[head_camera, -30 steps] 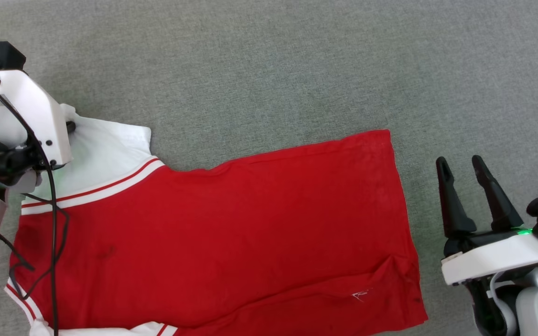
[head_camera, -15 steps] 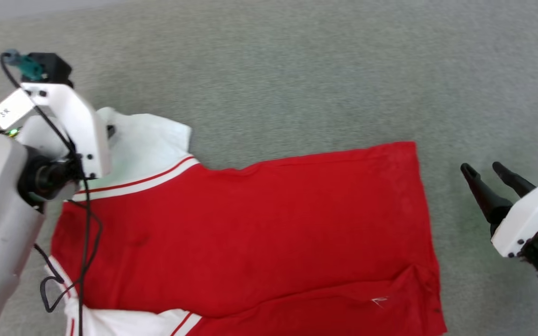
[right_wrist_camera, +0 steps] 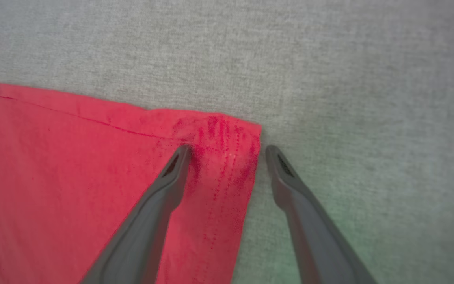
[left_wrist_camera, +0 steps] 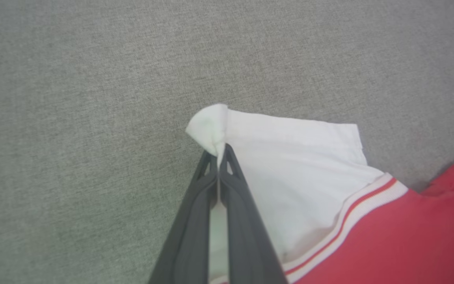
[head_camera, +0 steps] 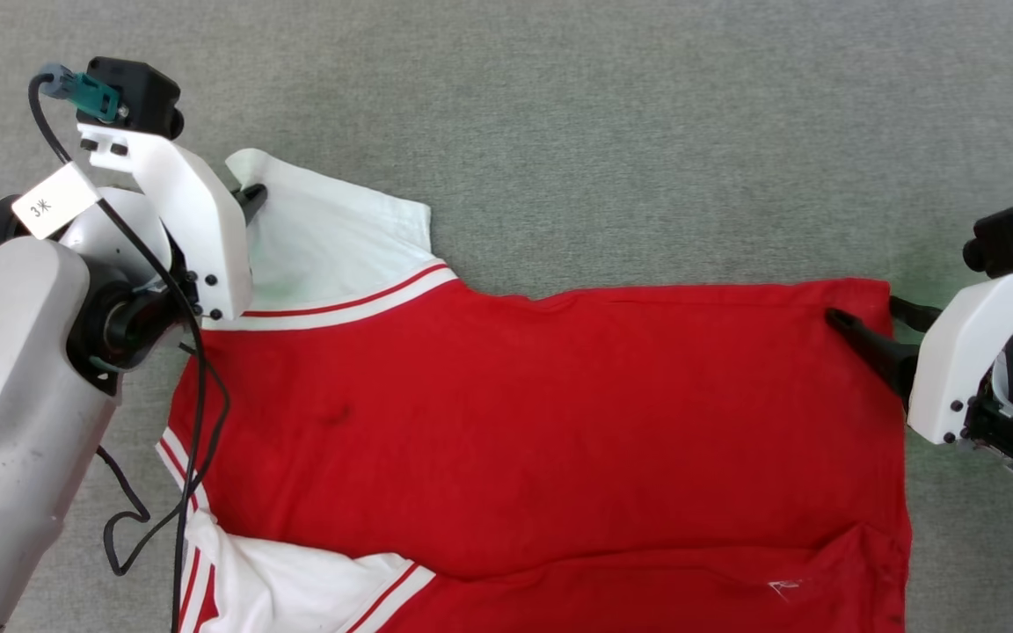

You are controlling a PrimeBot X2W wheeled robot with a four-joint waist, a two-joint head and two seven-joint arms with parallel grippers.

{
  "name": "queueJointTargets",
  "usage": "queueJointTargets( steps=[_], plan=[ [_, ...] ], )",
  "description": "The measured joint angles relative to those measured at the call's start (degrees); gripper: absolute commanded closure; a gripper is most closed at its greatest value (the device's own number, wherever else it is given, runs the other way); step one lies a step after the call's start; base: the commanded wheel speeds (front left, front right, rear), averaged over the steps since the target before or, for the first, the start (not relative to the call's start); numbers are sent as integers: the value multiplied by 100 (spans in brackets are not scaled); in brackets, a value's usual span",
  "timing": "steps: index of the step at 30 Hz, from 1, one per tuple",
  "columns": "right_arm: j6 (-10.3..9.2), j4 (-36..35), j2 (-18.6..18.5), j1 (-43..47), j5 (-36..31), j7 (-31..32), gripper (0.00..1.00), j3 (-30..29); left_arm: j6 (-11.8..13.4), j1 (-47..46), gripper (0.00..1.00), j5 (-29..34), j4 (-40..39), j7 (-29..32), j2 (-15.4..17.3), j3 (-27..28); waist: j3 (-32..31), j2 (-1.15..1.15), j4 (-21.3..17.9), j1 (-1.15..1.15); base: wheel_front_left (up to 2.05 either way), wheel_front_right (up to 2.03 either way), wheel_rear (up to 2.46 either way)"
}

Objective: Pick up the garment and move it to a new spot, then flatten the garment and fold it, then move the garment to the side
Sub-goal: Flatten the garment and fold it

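The garment (head_camera: 542, 422) is lying flat on the grey surface (head_camera: 577, 123), plain red face up, its long axis running from one gripper to the other. The left gripper (head_camera: 253, 197) is angling in from the left, its fingers clamped together on the white sleeve (head_camera: 331, 237) corner. The right gripper (head_camera: 865, 309) is pointing leftward, its fingers spread and straddling the hem corner (right_wrist_camera: 231, 134).

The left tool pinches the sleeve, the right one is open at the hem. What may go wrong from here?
1. The left tool is shut on only the tip of the white sleeve; so small a bite may slip out when the shirt is pulled.
2. The right tool is open astride the hem corner, one finger over red cloth, the other over the grey surface; closing may catch just the edge.
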Motion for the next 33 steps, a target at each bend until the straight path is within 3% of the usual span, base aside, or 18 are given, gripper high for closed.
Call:
queueJointTargets(
  steps=[4, 5, 6, 13, 22, 27, 33],
  plan=[
    [-4, 256, -129, -117, 89, 275, 0, 259, -4, 33, 100, -8, -21, -92, -36, 2, 55, 0, 91, 0, 0, 0, 0],
    [-11, 324, -154, -152, 123, 387, 16, 311, -11, 42, 100, -12, -19, -100, -40, 2, 56, 0, 105, 0, 0, 0, 0],
    [-12, 368, -162, -169, 156, 439, 100, 345, -16, 49, 100, -22, -12, -120, -42, 3, 49, 0, 113, 0, 0, 0, 0],
    [0, 541, -158, -224, 364, 248, 100, 452, -19, 150, 100, -1, 100, -381, -23, 29, -134, 0, 116, -1, 0, 0, 0],
    [3, 296, -181, 88, 221, -376, 100, 47, 7, 828, 100, -14, 59, -1210, 108, 237, -869, 0, 135, 0, 0, 0, 0],
    [2, 193, 22, 695, 129, -494, 100, -160, 164, 1633, 100, -146, -249, -1618, 214, 369, -1241, 0, 170, 0, 0, 0, 0],
    [2, 141, 319, 1432, 0, -633, 100, -397, 520, 2748, 100, -391, -689, -1956, 249, 493, -1603, 0, 244, -1, 0, 0, 0]
  ],
)
